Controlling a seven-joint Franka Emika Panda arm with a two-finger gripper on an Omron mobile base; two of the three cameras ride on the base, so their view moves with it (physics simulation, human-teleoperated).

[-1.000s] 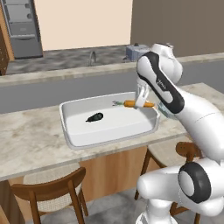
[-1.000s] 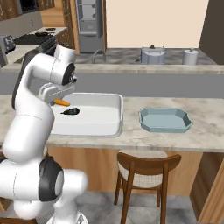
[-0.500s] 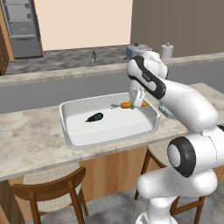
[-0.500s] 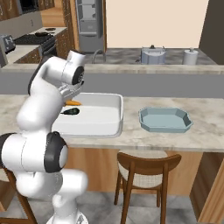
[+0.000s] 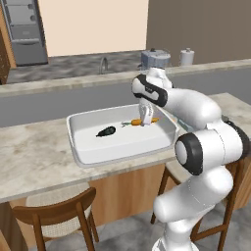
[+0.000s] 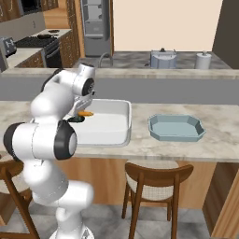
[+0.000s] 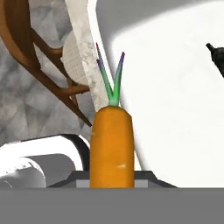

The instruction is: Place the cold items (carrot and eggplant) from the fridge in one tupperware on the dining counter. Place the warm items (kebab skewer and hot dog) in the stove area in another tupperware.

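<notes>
Item: white rectangular plastic tupperware tub [image 5: 78, 147], seated on the pale marbled dining bench [image 5: 29, 162]; contents, one dark, small eggplant [image 5: 105, 131] lying on the tub floor toward its middle. Item: orange carrot with green top [image 5: 144, 120], not yet deposited, carried above the far-right part of the same tub, apart from the eggplant; in the hand view the carrot [image 7: 112, 146] rises from between the fingers with its leaves pointing away over the tub's white floor. Item: hand [image 5: 143, 120] of the white arm, nearly closed and clamped on the carrot's middle; whether the carrot already touches the tub floor is hard to judge from the base views, though it appears to hang slightly clear. Item: pale blue octagonal shallow tupperware tray [image 6: 176, 127], on the same bench beside the white tub, holding nothing. Item: black stove [image 6: 39, 44] at the far left of the kitchen; the kebab skewer and hot dog cannot be made out there at this distance. Status, as judged: cold half nearly complete, one item in, the second awaiting release; warm half apparently not begun, both items outstanding for the blue tray.
</notes>
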